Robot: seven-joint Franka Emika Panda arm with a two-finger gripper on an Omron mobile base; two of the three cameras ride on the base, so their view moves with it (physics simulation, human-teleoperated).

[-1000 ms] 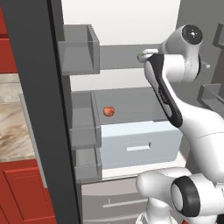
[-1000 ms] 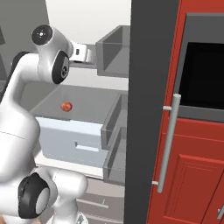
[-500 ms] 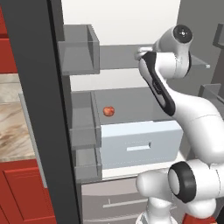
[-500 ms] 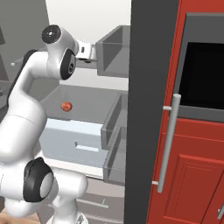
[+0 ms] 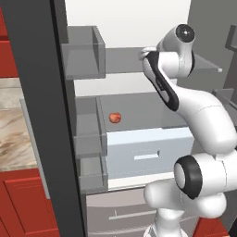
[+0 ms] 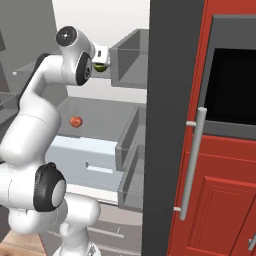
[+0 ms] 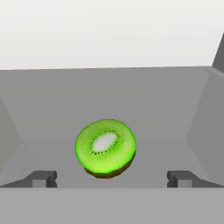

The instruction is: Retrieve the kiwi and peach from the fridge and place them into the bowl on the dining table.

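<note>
The kiwi (image 7: 105, 148), a bright-green cut fruit with a brown edge, lies on the upper grey shelf of the open fridge (image 5: 148, 147). It sits centred just beyond my gripper (image 7: 111, 179), whose fingers (image 7: 43, 178) stand wide open with nothing held. From the right base view my gripper (image 6: 103, 61) reaches the upper shelf, with the kiwi (image 6: 101, 68) a green spot at its tip. One shelf lower, the pinkish-red peach (image 5: 115, 117) (image 6: 76, 122) rests above the pale drawer. The bowl and the dining table are out of view.
The fridge's dark door edge (image 5: 58, 120) with grey door bins (image 5: 83, 58) stands at the left. Another door with bins (image 6: 131, 150) stands at the right, beside red cabinets (image 6: 220, 190) with a bar handle (image 6: 191, 165). A marble counter (image 5: 11, 129) lies far left.
The arm has swung its upper joints and pushed the hand further in along the upper shelf. The peach has not moved. The jaws stay open.
</note>
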